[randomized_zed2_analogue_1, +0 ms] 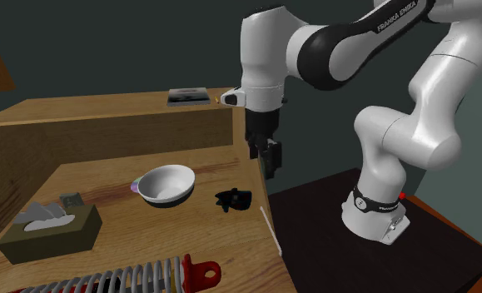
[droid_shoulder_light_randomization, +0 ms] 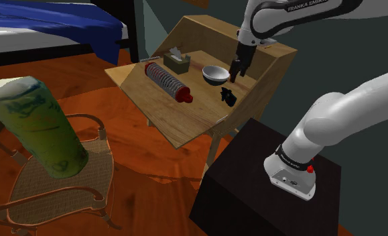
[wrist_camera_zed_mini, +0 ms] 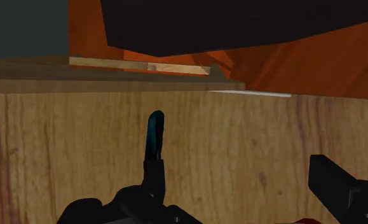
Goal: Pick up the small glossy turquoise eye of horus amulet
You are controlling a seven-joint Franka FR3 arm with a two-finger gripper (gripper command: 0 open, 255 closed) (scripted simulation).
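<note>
- The gripper (randomized_zed2_analogue_1: pixel 269 163) hangs over the wooden desk (randomized_zed2_analogue_1: pixel 97 179), fingers spread wide, holding nothing.
- The dark, turquoise-tipped amulet (randomized_zed2_analogue_1: pixel 235 200) lies just below it, untouched, between the white bowl (randomized_zed2_analogue_1: pixel 167 184) and the desk's stand-side edge.

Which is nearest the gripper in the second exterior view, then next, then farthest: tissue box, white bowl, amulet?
1. The amulet, rightmost, almost beneath it.
2. The white bowl, left of the amulet.
3. The tissue box, far left.
</note>
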